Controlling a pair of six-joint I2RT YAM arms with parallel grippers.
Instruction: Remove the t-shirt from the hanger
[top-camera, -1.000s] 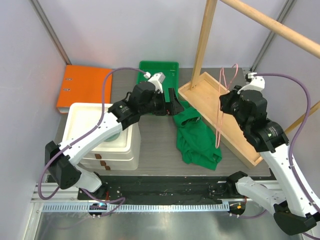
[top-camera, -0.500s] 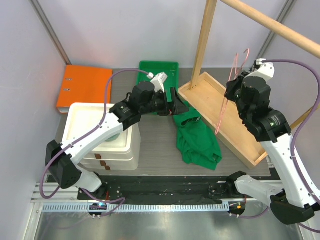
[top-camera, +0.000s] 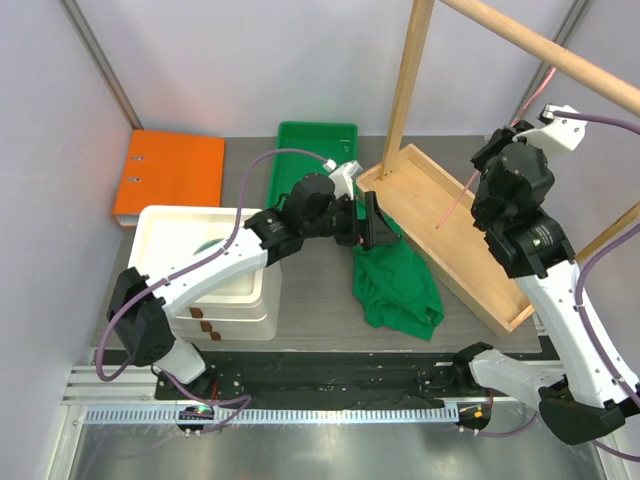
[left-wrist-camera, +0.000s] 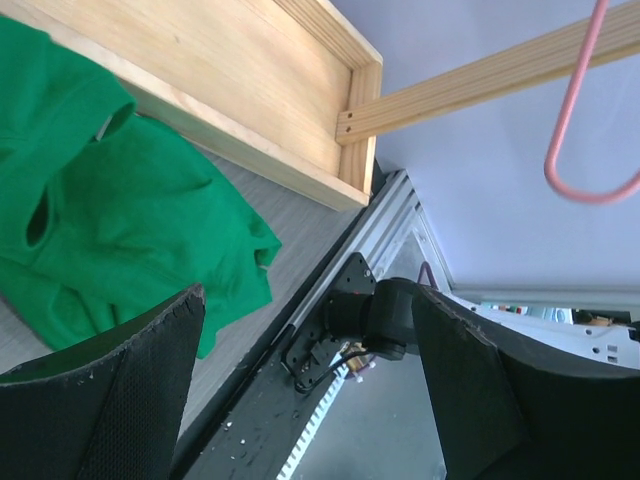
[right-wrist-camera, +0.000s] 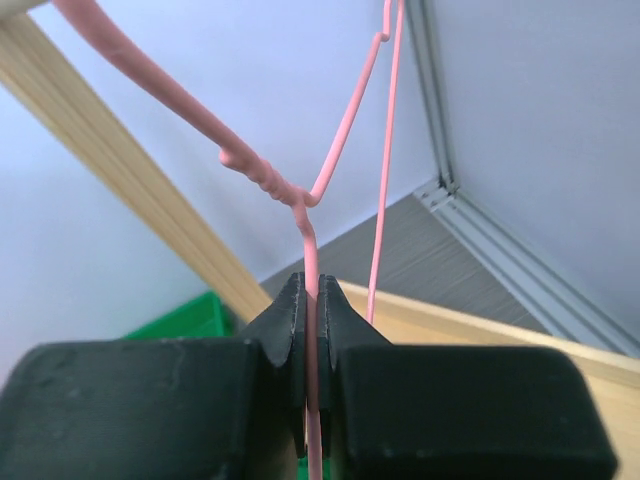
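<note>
Since the earlier view, the right arm (top-camera: 548, 265) has swung up toward the upper right of the overhead frame, lifting the thin pink wire hanger (top-camera: 455, 207) with it. The left arm (top-camera: 215, 268) has reached rightward to the near corner of the shallow pale wooden tray (top-camera: 470, 270).

Nearest the viewer, at lower centre, the dark-green cloth t-shirt (top-camera: 395, 285) lies crumpled on the grey tabletop (top-camera: 310, 300). It is off the hanger, its far end against the tray's long side. To its left stands a stack of white plastic storage boxes (top-camera: 160, 225).

Above the shirt's far end hovers the left gripper (top-camera: 377, 222), jaws spread wide with nothing between them. Its wrist view shows cloth, tray corner and table beneath.

Farther back and to the right, the right gripper (right-wrist-camera: 312, 300) is clamped tight on the hanger's wire just below the twisted neck, holding it in the air over the tray. The hook rises near the slanted round wooden rail (top-camera: 540, 50).

At the rear, a rigid green plastic tray (top-camera: 300, 140) sits at centre, and a flat orange binder (top-camera: 170, 175) occupies the upper left.
</note>
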